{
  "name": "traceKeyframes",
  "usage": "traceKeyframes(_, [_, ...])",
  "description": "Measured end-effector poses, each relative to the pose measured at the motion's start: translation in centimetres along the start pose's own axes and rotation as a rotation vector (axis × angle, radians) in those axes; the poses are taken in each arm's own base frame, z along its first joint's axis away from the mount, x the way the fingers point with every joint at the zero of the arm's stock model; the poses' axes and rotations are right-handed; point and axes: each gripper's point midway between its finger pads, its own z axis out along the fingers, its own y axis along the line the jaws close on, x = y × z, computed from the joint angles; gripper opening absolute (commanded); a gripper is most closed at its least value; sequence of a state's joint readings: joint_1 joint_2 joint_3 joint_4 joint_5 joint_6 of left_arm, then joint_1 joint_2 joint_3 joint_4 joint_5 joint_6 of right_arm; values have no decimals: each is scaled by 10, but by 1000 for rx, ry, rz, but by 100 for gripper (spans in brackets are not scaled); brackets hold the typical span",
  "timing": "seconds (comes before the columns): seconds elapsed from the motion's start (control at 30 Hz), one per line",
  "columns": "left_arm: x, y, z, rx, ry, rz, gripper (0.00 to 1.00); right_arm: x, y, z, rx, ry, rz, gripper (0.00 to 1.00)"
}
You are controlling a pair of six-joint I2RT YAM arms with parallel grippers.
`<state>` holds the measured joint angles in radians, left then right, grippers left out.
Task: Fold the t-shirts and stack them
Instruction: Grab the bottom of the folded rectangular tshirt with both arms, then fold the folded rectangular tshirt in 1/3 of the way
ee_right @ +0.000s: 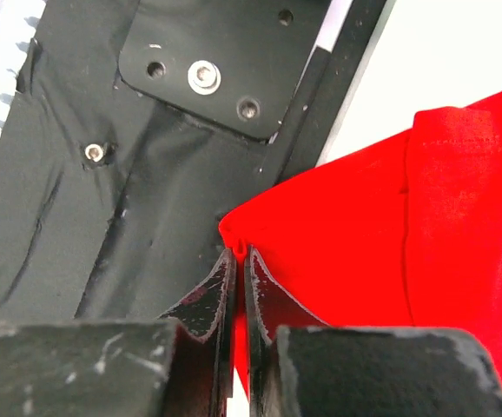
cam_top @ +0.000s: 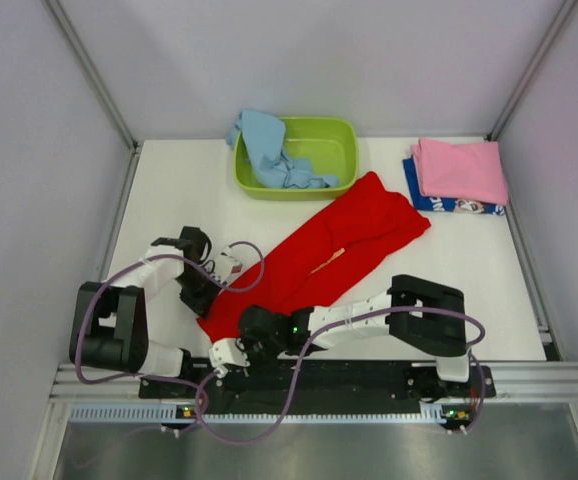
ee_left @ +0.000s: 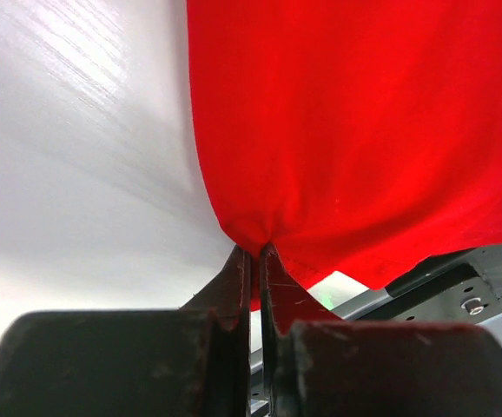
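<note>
Robot lab test cell: white table [cam_top: 169,200] boxed in by plain grey panels [cam_top: 299,60] on aluminium posts [cam_top: 91,72], two arms [cam_top: 424,310] bolted to a black base rail [cam_top: 359,378].

A lime green basin [cam_top: 341,132] stands at the far middle of a white table [cam_top: 184,190], close to the pale back wall [cam_top: 299,50]. Grey posts [cam_top: 87,68] rise from the two far corners. A black base plate [cam_top: 359,375] runs along the near edge on a metal rail [cam_top: 529,378]. Seen close, its covering is wrinkled, and a bracket [ee_right: 234,35] carries a silver screw [ee_right: 202,76].
</note>
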<state>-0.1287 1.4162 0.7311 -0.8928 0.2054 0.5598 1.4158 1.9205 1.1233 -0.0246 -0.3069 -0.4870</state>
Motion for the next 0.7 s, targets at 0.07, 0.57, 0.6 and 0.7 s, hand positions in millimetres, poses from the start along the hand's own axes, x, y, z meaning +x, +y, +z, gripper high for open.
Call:
traceKeyframes(0.07, [0, -2, -1, 10, -2, 0, 0, 1, 0, -2, 5, 12, 3, 0])
traceKeyframes(0.57, [-81, -35, -81, 29, -80, 152, 0, -25, -59, -145, 304, -166, 182, 0])
traceKeyframes(0.6, [-96, -37, -87, 29, -89, 170, 0, -13, -66, -155, 337, -161, 216, 0])
traceKeyframes(0.7, [-145, -39, -101, 24, -114, 199, 0, 26, -80, -181, 426, -125, 314, 0])
